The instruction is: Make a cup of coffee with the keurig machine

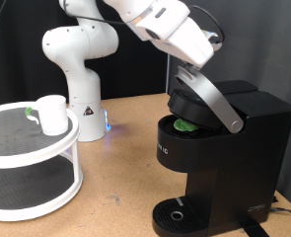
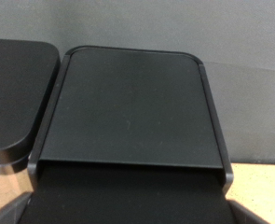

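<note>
The keurig machine (image 1: 239, 148) stands at the exterior view's right, its lid tilted open and its silver-grey handle band (image 1: 214, 104) raised. A green-topped pod (image 1: 186, 125) sits in the open brew chamber. My gripper (image 1: 187, 71) is at the upper end of the raised handle, with its fingers hidden behind the white hand. The wrist view shows the machine's black rear top. The white cup (image 1: 52, 114), with a green tint at its handle, stands on the top shelf of a white round rack (image 1: 46, 148) at the exterior view's left. The drip base (image 1: 175, 215) holds nothing.
The robot's white base (image 1: 81, 89) stands behind the rack, with a blue light low on it. The wooden tabletop (image 1: 125, 168) lies bare between rack and machine. A cable (image 1: 283, 207) runs along the table from the machine's lower right.
</note>
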